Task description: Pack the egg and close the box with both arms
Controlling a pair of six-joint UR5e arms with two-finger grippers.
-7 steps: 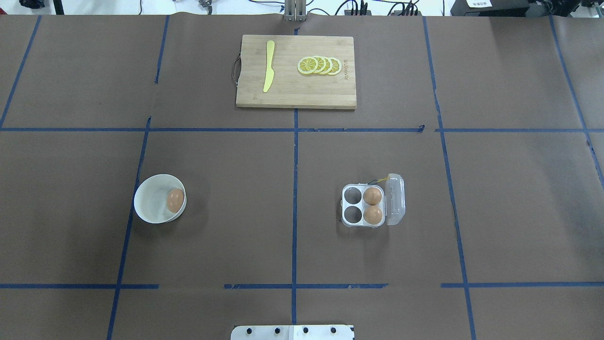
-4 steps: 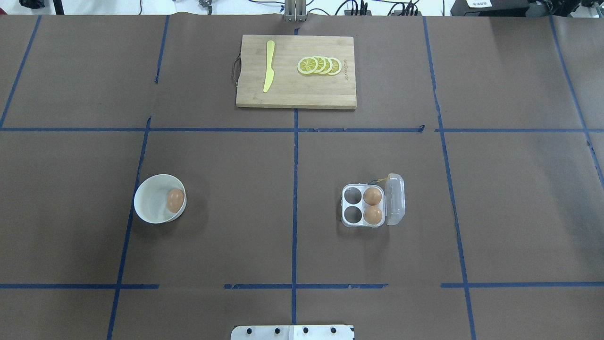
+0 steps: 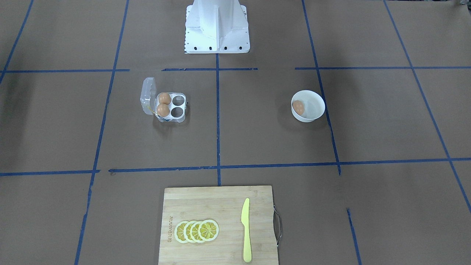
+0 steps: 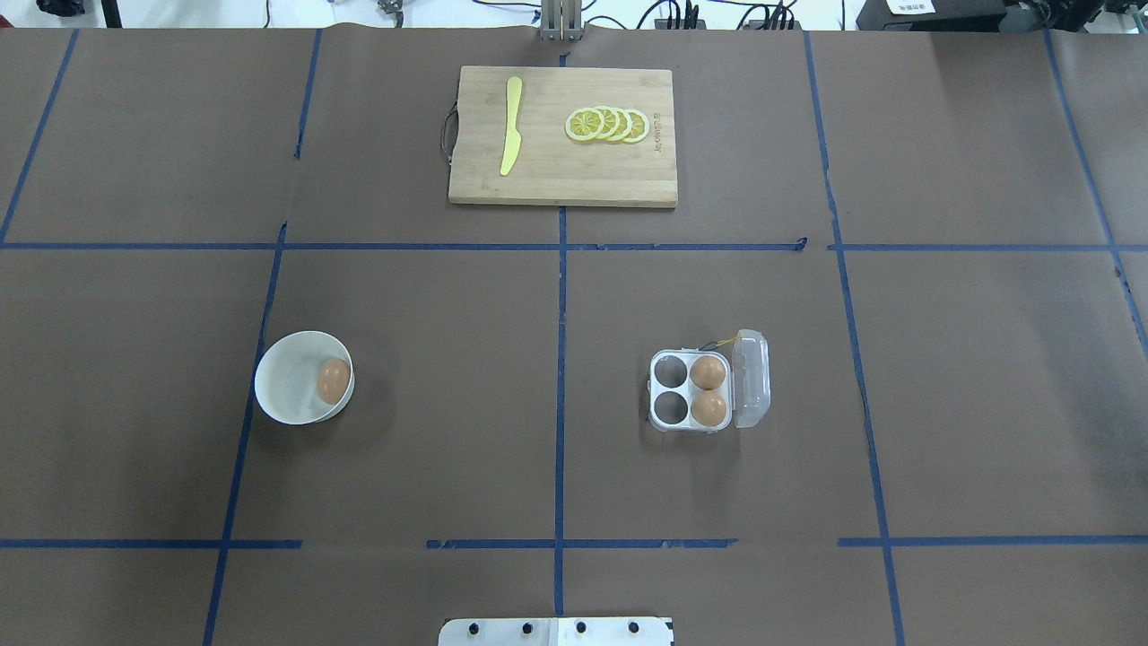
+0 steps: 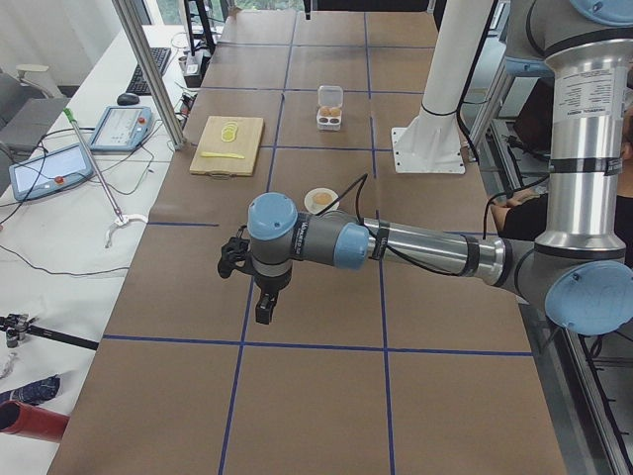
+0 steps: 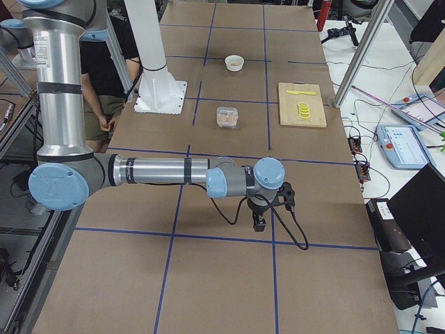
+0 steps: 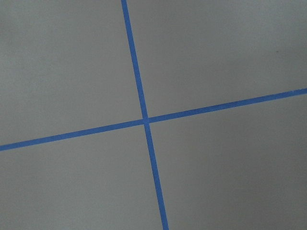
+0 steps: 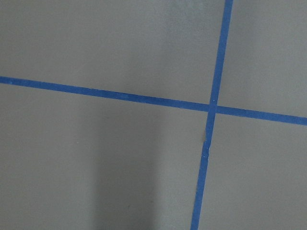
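One orange-brown egg (image 4: 333, 380) lies in a round white bowl (image 4: 273, 381) on the table's left half; it also shows in the front view (image 3: 298, 107). The clear four-cell box (image 4: 652, 392) stands on the right half with its lid (image 4: 752, 377) open to the right. Two eggs (image 4: 708, 371) (image 4: 708, 408) fill the cells by the hinge; the two left cells are empty. The left gripper (image 5: 263, 309) and the right gripper (image 6: 259, 223) show only in the side views, high over bare table far from the box. I cannot tell whether either is open.
A wooden cutting board (image 4: 556, 184) at the far middle carries a yellow knife (image 4: 511, 126) and several lemon slices (image 4: 608, 124). The white base block (image 4: 556, 632) sits at the near edge. Both wrist views show only brown paper and blue tape lines.
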